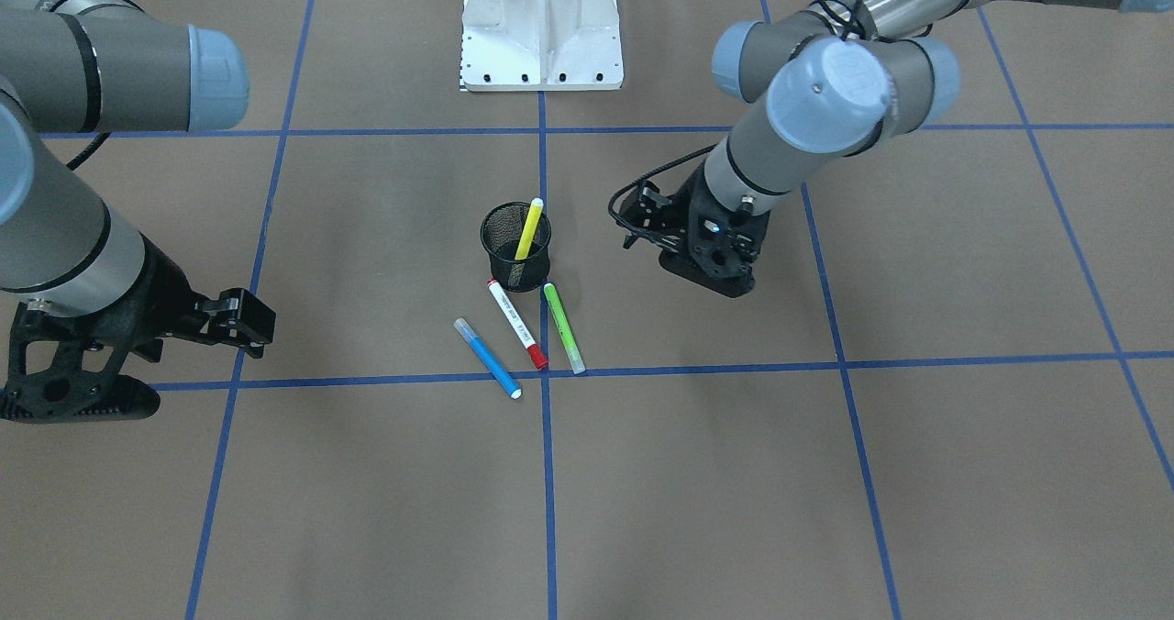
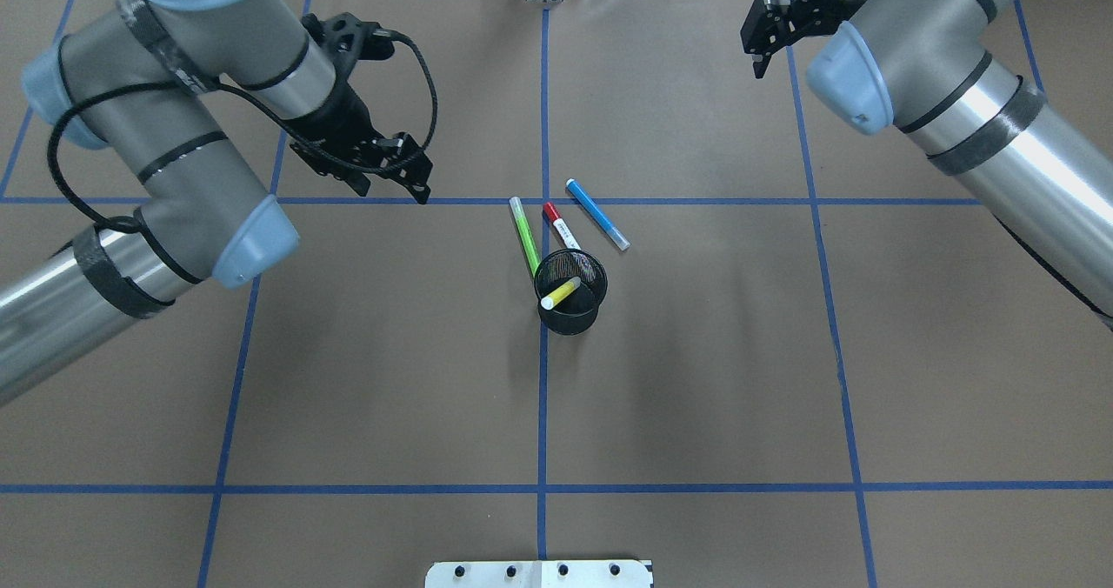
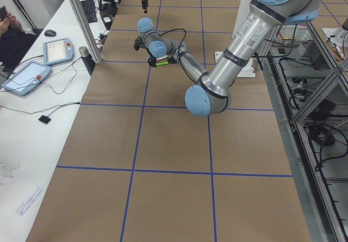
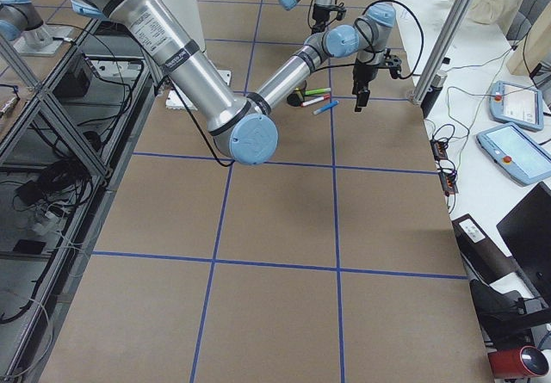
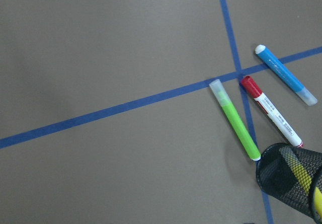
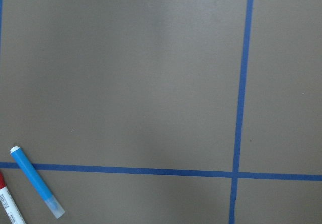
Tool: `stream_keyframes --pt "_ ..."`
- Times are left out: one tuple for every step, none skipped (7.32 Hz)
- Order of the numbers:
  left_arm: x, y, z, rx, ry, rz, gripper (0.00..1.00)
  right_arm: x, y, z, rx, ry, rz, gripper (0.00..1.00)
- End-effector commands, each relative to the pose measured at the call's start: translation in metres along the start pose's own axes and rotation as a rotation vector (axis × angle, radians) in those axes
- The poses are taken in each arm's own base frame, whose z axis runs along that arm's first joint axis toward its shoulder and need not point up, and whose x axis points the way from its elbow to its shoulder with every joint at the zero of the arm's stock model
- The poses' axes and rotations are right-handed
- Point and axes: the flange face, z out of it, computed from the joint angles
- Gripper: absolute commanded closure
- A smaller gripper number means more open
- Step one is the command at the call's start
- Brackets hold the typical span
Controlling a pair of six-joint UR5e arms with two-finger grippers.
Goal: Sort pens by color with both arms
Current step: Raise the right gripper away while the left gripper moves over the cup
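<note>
Yellow highlighter (image 2: 561,293) is in, leaning tilted inside the black mesh cup (image 2: 591,266) at the middle of the table (image 2: 696,353). Three pens lie flat just beyond the cup on the operators' side. They are the lime green highlighter (image 2: 524,235), the red-ended white pen (image 2: 562,225) beside it, and the blue pen (image 2: 597,214) toward the robot's right. All three sit close to the crossing of the blue tape lines (image 2: 696,201). The left tool (image 2: 417,175) hangs near the pens, touching none. The right tool (image 2: 758,49) is well apart at the far edge. For both, the fingers are apart.
</note>
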Motion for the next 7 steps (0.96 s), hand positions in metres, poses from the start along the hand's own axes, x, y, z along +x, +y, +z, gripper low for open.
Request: stream_keyframes --pt "0.069 0.005 0.012 0.058 -0.008 0.096 0.02 0.018 -0.006 -0.008 0.003 -0.003 0.037 0.05" --pt "0.086 0.009 0.014 0.052 0.010 0.116 0.02 0.050 -0.008 -0.002 -0.022 -0.012 0.088 0.05" --pt "0.099 0.019 0.026 0.033 0.018 0.128 0.02 0.087 -0.013 0.000 -0.022 0.004 0.133 0.05" --pt "0.111 0.026 0.032 0.021 0.029 0.140 0.03 0.110 -0.025 -0.007 -0.019 0.005 0.174 0.05" --pt "0.121 0.036 0.044 0.002 0.035 0.154 0.05 0.123 -0.030 -0.009 -0.018 0.010 0.196 0.05" --pt "0.128 0.044 0.054 0.007 0.024 0.167 0.10 0.127 -0.032 -0.010 -0.019 0.008 0.204 0.04" --pt "0.134 0.053 0.064 -0.007 0.021 0.174 0.17 0.131 -0.033 -0.013 -0.027 -0.011 0.222 0.03"
